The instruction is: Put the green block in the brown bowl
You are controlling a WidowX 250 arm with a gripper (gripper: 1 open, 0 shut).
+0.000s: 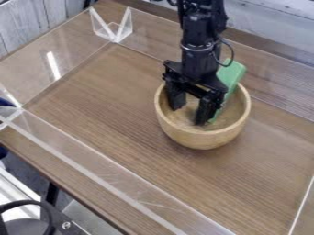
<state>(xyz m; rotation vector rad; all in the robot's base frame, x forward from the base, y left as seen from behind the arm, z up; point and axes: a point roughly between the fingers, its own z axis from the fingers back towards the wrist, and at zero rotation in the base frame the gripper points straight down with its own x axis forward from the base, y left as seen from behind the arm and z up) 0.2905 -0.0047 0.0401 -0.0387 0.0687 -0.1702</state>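
The brown bowl (196, 128) stands on the wooden table right of the middle. Inside it the green block (226, 89) leans tilted against the right-hand wall, its upper end sticking out over the rim. My gripper (194, 101) points straight down into the bowl, open, with its black fingers (177, 96) spread apart. The block rests beside the right finger, and no finger clamps it. The block's lower end is hidden behind the gripper.
Clear acrylic walls (50, 138) run along the table's front and left edges. A small clear stand (113, 25) sits at the back left. Wooden tabletop (98, 101) stretches left of the bowl.
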